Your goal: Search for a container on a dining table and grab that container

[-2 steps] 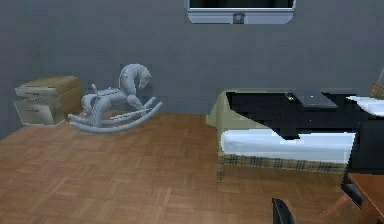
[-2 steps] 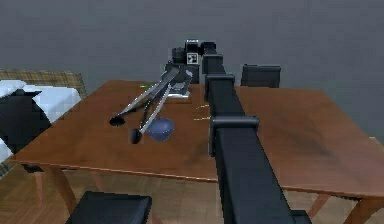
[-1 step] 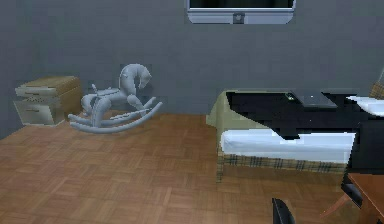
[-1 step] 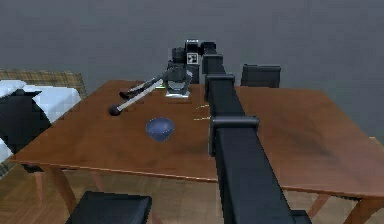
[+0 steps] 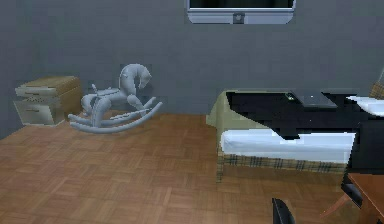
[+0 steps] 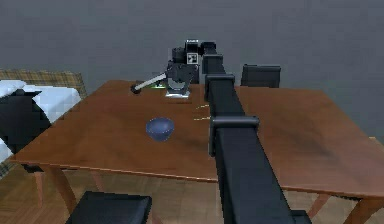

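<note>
One rocking horse point(image 5: 115, 98), one cardboard box point(image 5: 48, 100), one bed point(image 5: 290, 140), one wall screen point(image 5: 242, 8). One wooden table point(image 6: 310, 140), one blue bowl-like thing point(image 6: 158, 128), two dark chairs: far chair point(image 6: 260, 75), near chair point(image 6: 110, 208).

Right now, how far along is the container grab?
Done: the dining table is found, and the arm reaches over it. In hand: the gripper is near the far edge; I cannot tell whether it holds anything. Left: the blue container sits on the tabletop, not yet lifted.
</note>
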Robot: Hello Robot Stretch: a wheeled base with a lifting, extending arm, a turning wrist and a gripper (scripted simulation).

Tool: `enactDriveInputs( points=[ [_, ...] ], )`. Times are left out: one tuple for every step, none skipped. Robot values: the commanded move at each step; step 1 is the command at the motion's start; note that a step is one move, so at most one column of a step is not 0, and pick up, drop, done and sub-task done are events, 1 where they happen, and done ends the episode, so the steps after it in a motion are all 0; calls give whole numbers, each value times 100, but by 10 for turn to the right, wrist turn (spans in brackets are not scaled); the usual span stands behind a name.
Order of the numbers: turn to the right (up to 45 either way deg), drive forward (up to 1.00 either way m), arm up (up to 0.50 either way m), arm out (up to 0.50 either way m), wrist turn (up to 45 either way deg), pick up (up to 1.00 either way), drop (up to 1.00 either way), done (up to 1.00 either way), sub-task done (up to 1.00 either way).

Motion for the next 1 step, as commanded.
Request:
enactDriveInputs(
  points=[
    [0,0,0,0,90,0,0,0,0]
  ],
)
